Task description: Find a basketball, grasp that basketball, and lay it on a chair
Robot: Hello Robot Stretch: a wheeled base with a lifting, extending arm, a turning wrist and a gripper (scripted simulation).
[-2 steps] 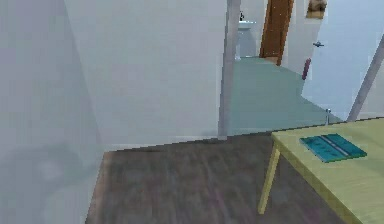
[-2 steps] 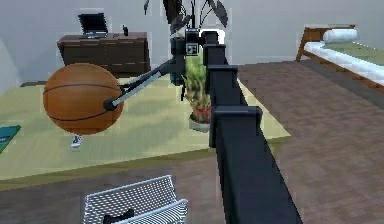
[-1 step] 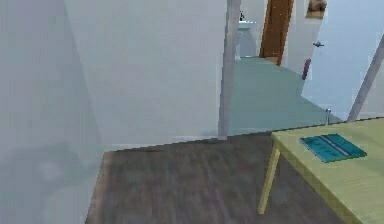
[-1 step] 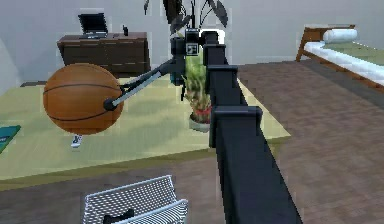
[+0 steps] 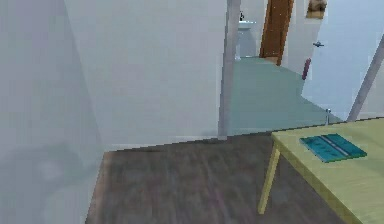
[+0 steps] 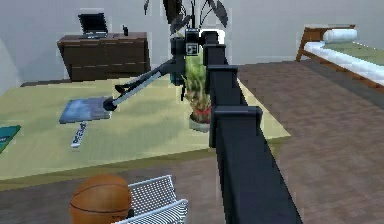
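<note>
An orange-brown basketball [image 6: 99, 201] sits at the arm side view's bottom edge, close against a white wire-mesh chair part [image 6: 157, 196]; I cannot tell whether the ball rests on it. The dark arm [image 6: 235, 140] rises over the yellow table [image 6: 40, 160] to its white marker squares [image 6: 190, 43]. The gripper [image 6: 182, 82] hangs just left of a small potted plant [image 6: 201, 100] standing on the table. I cannot tell whether it holds anything.
On the table lie a grey-blue flat pad [image 6: 85, 108], a white remote control [image 6: 140, 85] and a teal book [image 5: 333, 147]. A dark dresser [image 6: 105, 55] stands behind, a bed [image 6: 345, 50] at right. The forward view has a white wall [image 5: 150, 70] and a doorway [image 5: 265, 90].
</note>
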